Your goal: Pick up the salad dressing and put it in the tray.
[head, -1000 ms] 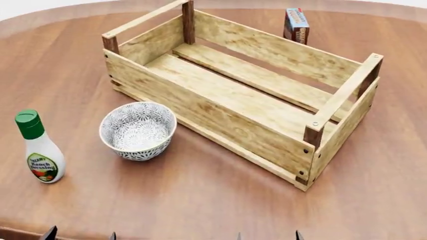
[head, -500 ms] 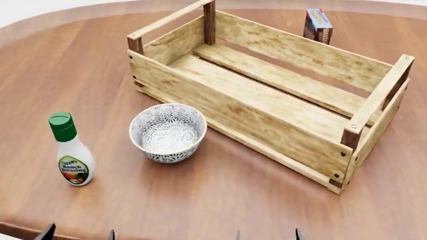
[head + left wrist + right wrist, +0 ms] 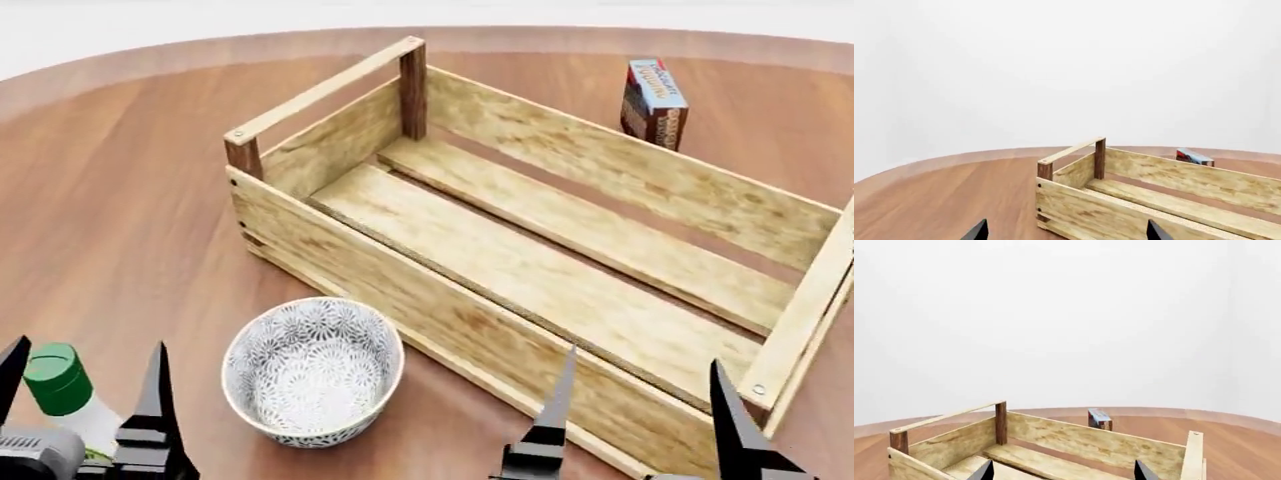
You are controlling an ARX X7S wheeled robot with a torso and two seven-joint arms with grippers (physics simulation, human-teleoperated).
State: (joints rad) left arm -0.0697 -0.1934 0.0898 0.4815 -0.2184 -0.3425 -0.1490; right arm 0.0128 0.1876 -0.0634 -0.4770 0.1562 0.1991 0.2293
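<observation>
Dressing bottle sits lower left, not yet between my open left end effector's prongs; judged next: stay open. Right end effector open.

No text can be read. The box behind the tray has print on its blue top and brown face, too small to make out. The dressing shows only its green cap and part of its white body; its label is hidden.
</observation>
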